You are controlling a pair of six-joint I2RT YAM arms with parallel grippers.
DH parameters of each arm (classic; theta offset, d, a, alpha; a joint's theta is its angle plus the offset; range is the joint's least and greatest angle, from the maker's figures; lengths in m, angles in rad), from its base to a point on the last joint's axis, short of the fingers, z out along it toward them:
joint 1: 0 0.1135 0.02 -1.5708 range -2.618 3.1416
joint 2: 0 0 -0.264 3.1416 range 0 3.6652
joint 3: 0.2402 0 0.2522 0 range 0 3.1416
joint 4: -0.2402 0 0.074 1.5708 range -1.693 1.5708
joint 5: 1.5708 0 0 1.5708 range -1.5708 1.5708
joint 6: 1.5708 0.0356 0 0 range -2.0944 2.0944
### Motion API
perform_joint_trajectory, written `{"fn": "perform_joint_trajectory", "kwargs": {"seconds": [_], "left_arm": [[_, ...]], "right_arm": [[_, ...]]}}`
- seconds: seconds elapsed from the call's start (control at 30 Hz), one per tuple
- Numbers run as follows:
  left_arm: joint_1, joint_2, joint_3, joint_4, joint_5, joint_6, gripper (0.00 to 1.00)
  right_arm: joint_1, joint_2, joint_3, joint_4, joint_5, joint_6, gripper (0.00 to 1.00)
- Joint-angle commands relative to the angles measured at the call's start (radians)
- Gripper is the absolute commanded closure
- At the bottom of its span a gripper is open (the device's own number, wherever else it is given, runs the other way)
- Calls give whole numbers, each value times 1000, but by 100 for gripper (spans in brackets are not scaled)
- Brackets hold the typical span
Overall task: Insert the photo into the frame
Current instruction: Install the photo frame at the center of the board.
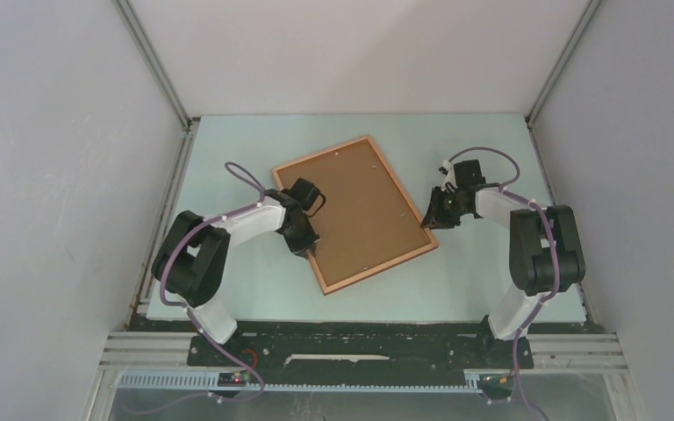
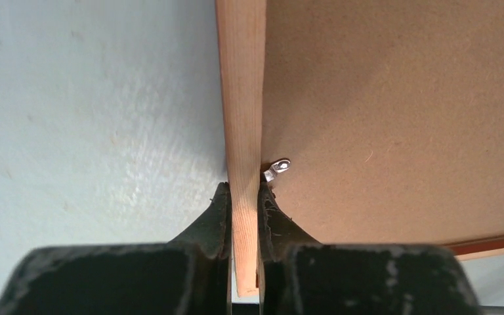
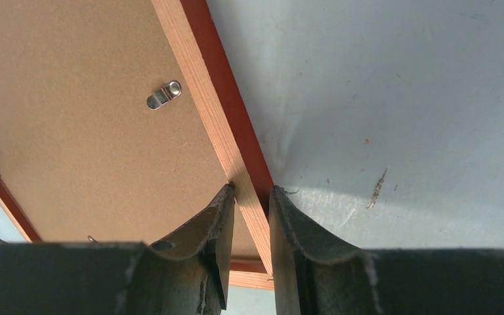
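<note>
The frame [image 1: 382,269] lies back-up and slanted in the middle of the table, its orange wooden rim around a brown backing board [image 1: 355,210]. My left gripper [image 1: 305,250] is at the frame's left rim near the lower corner. In the left wrist view the left gripper [image 2: 243,190] is shut on the pale rim [image 2: 241,98], one finger on each side. My right gripper [image 1: 428,219] is at the right rim. In the right wrist view the right gripper [image 3: 251,190] is part open across the rim [image 3: 200,79] near its corner. The photo is out of view.
Small metal turn clips [image 2: 277,168] [image 3: 163,94] sit on the backing board [image 3: 72,118] beside the rim. The pale green table [image 1: 491,158] is enclosed by grey walls left, right and behind. A few brown specks [image 3: 375,187] lie on the table right of the frame.
</note>
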Motion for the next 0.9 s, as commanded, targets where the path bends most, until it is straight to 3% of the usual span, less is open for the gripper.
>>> {"fn": "perform_joint_trajectory", "kwargs": {"seconds": [0.0, 0.13, 0.53, 0.67, 0.87], "left_arm": [[16, -68, 25, 112, -96, 215, 87], [37, -128, 0, 178, -64, 280, 59], [91, -187, -38, 185, -46, 322, 31], [98, -192, -68, 250, -23, 315, 20], [111, -188, -97, 374, -33, 301, 21]], "right_arm": [[15, -34, -9, -1, -19, 12, 67], [16, -38, -9, -2, -21, 10, 68], [23, -43, -9, -4, -19, 7, 65], [32, -53, -9, -9, 15, 2, 55], [31, -103, -7, 5, 99, 28, 36]]}}
